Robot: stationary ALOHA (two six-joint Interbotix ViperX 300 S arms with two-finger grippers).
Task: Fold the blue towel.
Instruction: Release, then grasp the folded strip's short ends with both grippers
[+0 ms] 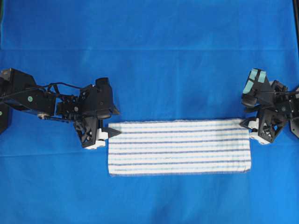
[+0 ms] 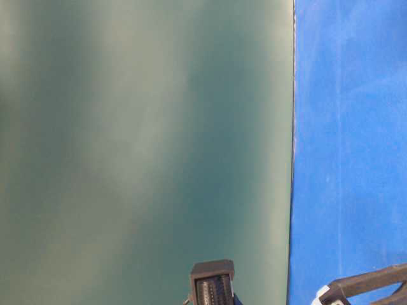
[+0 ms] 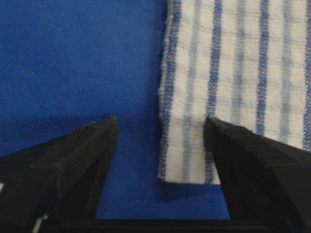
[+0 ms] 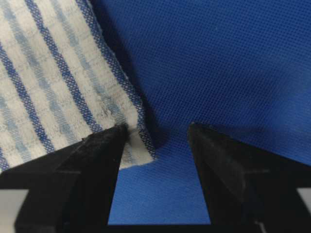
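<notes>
Towel flat on counter, centre-near, a long narrow strip: apparently folded once. Left tool and right tool both apart, straddling far corners, nothing clamped. Further fold outstanding.

A blue cloth-covered table carries the blue towel (lying flat).

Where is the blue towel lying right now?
In the overhead view the blue towel lies flat, low and right of centre on the blue cloth, with the left tool and right tool open at its far corners.
</notes>
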